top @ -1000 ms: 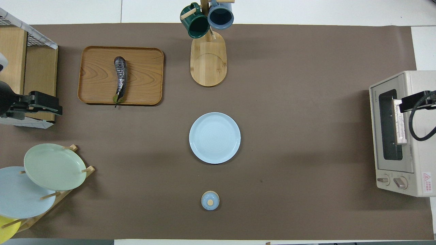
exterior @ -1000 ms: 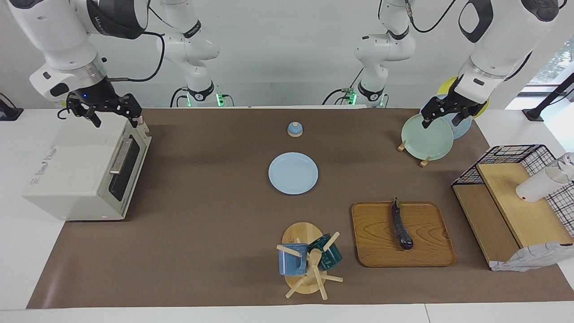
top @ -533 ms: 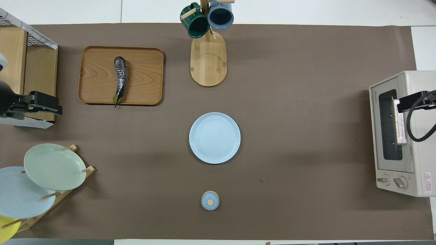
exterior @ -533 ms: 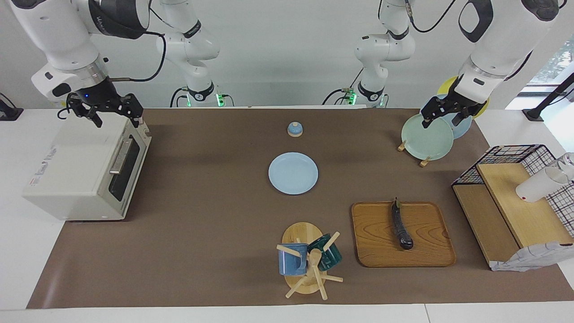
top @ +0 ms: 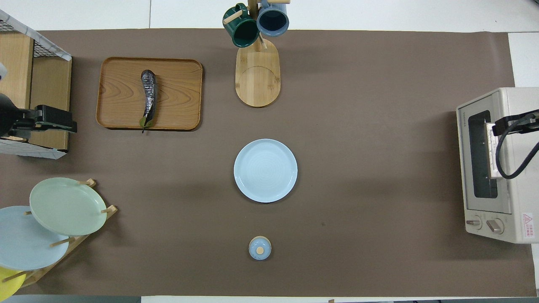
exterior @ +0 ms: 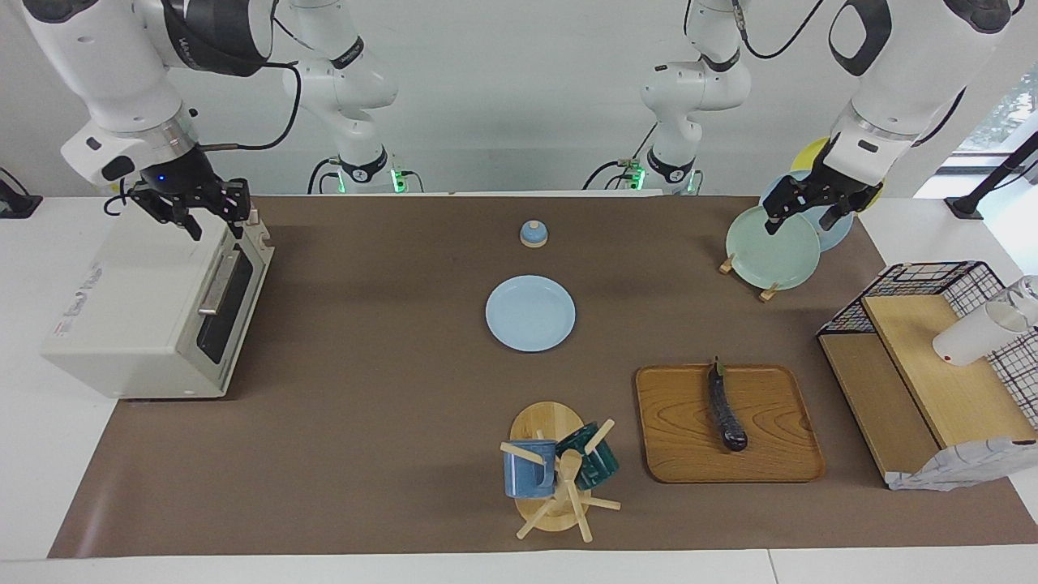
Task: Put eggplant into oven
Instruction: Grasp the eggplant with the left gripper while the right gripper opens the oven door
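Observation:
The eggplant [exterior: 726, 415] is long and dark purple. It lies on a wooden tray [exterior: 673, 454], its stem end toward the robots; it also shows in the overhead view [top: 148, 97]. The off-white oven [exterior: 138, 300] stands at the right arm's end of the table with its dark glass door shut [top: 480, 153]. My right gripper [exterior: 216, 221] is closing, empty, over the oven's top edge above the door. My left gripper [exterior: 801, 219] is open and empty in the air near the plate rack [exterior: 766, 288].
A light blue plate [exterior: 530, 313] lies mid-table, and a small blue lid [exterior: 533, 234] lies nearer the robots. A mug tree [exterior: 555, 474] with two mugs stands beside the tray. A wire-basket shelf [exterior: 900, 284] holds a white cup [exterior: 969, 339] at the left arm's end.
My right gripper has turned and shifted slightly over the oven's top. My left gripper has drifted a little. The eggplant and the oven door have not moved.

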`<state>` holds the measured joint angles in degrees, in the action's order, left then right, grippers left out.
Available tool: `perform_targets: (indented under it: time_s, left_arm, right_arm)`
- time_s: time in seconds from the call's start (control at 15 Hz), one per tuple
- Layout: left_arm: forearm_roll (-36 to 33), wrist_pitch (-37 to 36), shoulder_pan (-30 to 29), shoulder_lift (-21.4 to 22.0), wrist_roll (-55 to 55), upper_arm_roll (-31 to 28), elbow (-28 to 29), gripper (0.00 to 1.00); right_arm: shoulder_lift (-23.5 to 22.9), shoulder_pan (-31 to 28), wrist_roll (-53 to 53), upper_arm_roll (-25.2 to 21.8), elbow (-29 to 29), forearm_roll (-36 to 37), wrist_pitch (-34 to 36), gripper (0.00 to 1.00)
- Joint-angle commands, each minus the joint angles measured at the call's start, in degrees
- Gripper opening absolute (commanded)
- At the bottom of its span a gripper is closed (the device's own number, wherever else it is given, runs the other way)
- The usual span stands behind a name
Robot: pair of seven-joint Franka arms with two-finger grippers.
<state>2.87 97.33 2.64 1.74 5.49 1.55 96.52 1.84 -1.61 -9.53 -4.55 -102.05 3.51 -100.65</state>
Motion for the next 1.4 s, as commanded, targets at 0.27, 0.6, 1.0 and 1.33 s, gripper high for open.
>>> perform_targets:
  time_s: [0.27, 0.6, 1.0, 1.33]
  left_arm:
    - [1.8, 8.6, 1.2, -18.9, 0.1, 0.2, -8.4, 1.0]
    - [1.3, 20.5, 3.0, -32.6, -2.2, 0.1, -12.0, 1.0]
    - [-0.3, 31.4, 4.4, -35.2, -7.4, 0.2, -6.4, 1.0]
    - [-0.3, 32.3, 4.6, -34.8, -7.6, 0.2, -4.7, 0.99]
  right_arm:
    - [-2.8, -1.8, 5.0, 0.2, -4.0, 6.7, -2.9, 0.0]
    - [-2.5, -2.6, 4.5, 0.2, -8.2, 9.2, -6.3, 0.0]
    - [-2.6, -2.5, 4.9, 0.4, -11.2, 7.7, -9.9, 0.0]
    - [-2.7, -2.1, 4.9, 0.4, -15.1, 1.2, -14.5, 0.0]
